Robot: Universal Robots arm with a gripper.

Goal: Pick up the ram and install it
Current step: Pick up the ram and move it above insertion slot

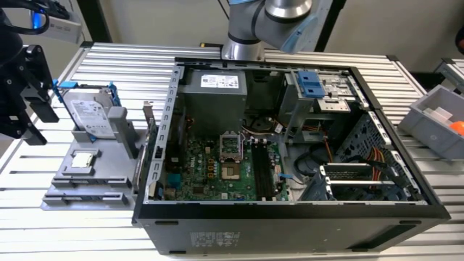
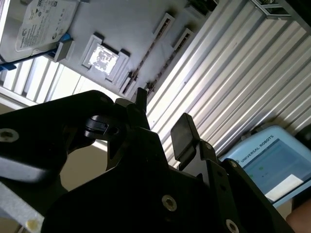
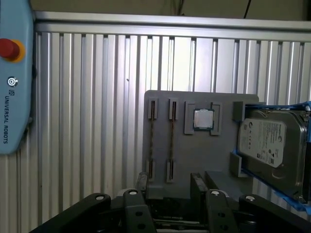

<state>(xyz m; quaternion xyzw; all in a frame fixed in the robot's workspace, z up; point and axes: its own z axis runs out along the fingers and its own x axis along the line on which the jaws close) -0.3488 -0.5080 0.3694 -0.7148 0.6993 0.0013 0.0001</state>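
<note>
The ram shows as two thin sticks standing on edge in the slots of a grey holder (image 3: 194,155): one stick (image 3: 152,141) and a second (image 3: 171,141) beside it. In the second wrist view a stick (image 2: 148,51) appears as a thin dark line. My gripper (image 3: 170,179) hovers above the holder's slot end, open, with nothing between its black fingers (image 2: 182,131). In the exterior view the gripper (image 1: 36,103) hangs at the far left, up and away from the holder (image 1: 108,179). The open computer case (image 1: 167,136) stands to the holder's right, its green motherboard (image 1: 210,168) exposed.
On the holder sit a silver hard drive in a blue frame (image 1: 91,114) and a small square processor (image 3: 203,119). A blue teach pendant (image 3: 14,77) lies on the slatted metal table (image 3: 87,97). A grey bin (image 1: 435,119) stands at the exterior view's right.
</note>
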